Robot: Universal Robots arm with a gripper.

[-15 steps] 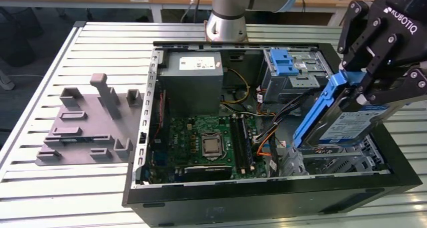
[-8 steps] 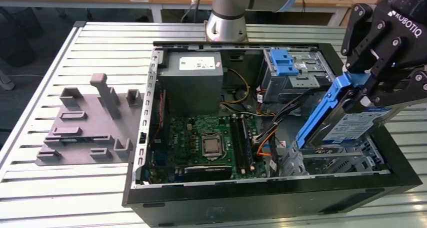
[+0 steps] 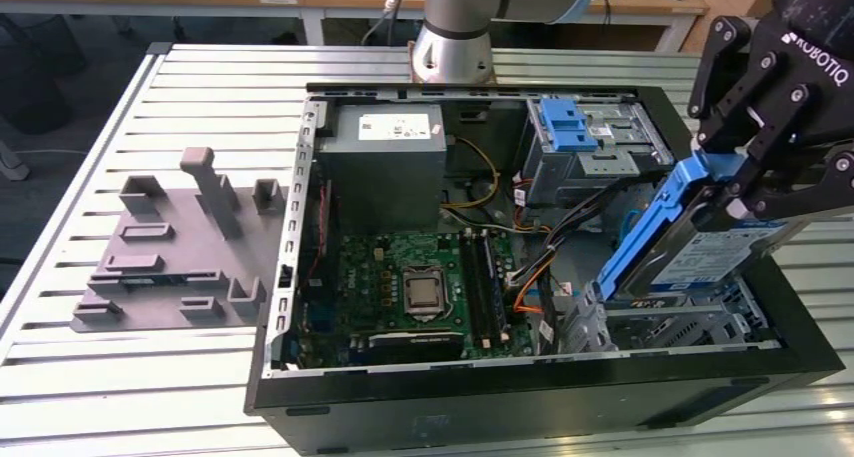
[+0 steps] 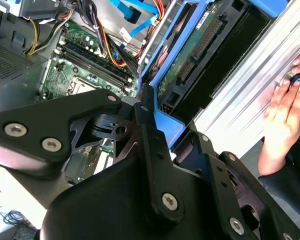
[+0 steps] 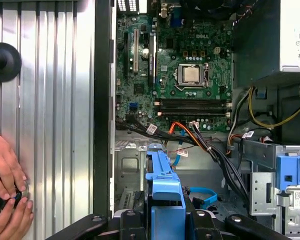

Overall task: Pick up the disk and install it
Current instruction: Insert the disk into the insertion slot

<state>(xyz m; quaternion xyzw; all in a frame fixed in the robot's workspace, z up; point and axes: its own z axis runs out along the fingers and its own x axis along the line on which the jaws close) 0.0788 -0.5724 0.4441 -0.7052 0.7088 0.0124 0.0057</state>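
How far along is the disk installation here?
Done: pickup; the hand is shut on the disk by its blue carrier. Under way: the disk hangs tilted above the metal drive bay at the exterior view's right of the open computer case. Left: seating it; it does not lie flat in the bay yet.
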